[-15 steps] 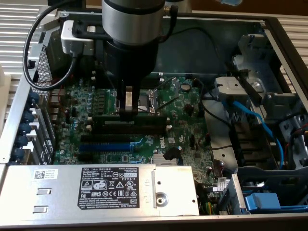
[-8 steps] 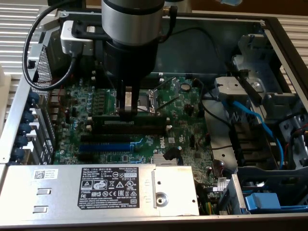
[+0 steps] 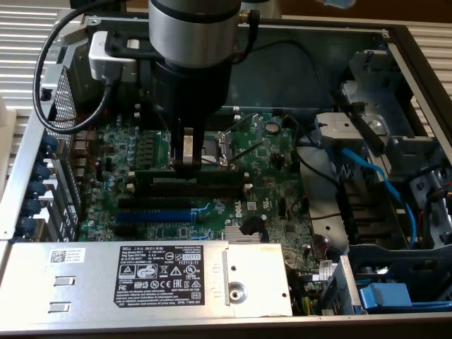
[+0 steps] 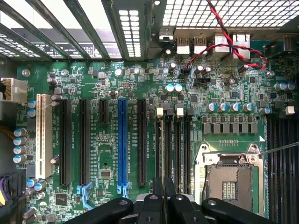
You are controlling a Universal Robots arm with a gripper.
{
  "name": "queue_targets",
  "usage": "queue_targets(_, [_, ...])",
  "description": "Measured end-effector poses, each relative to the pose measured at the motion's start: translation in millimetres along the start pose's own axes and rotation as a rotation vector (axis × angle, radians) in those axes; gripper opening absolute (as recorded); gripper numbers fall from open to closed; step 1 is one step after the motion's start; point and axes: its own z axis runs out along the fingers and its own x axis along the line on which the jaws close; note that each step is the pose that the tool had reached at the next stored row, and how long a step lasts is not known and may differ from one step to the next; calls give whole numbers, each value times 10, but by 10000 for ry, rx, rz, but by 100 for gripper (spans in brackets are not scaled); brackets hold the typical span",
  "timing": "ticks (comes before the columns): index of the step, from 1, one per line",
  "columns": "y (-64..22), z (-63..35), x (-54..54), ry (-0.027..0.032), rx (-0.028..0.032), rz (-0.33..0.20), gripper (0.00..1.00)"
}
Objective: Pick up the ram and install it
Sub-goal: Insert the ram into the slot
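PC-build trial: inside an open PC case [image 3: 395,42], the arm's gripper [image 3: 187,168] stands straight down over the mobo [image 3: 272,191], tips at the top edge of the ram [image 3: 215,177], approx. mid-length of the stick. The ram stands on edge, running along the one of the black memory slots [image 3: 212,191] nearest the CPU socket [image 3: 215,147], w/ the blue expansion slot [image 3: 152,215] and the labelled PSU [image 3: 169,272] on its near side in the exterior view. The fingers [image 3: 187,148] are drawn close together w/ just a thin gap, and in the exterior view they look clamped on the stick's upper edge. In the wrist view the gripper [image 4: 163,189] sits directly above the memory slots [image 4: 180,149], beside the CPU socket [image 4: 229,179] and well apart from the blue expansion slot [image 4: 122,140]. Progress, as judged: pick-up is done and the ram is lined up at, prob. partly in, its slot. Whether it is pressed fully home can't be told, as the end latches are too small to read. Not yet shown: a full seat w/ latches shut, and the gripper off the stick.
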Motion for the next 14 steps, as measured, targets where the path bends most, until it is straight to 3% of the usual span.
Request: queue_targets(14, [0, 8, 4, 10, 0, -24, 13])
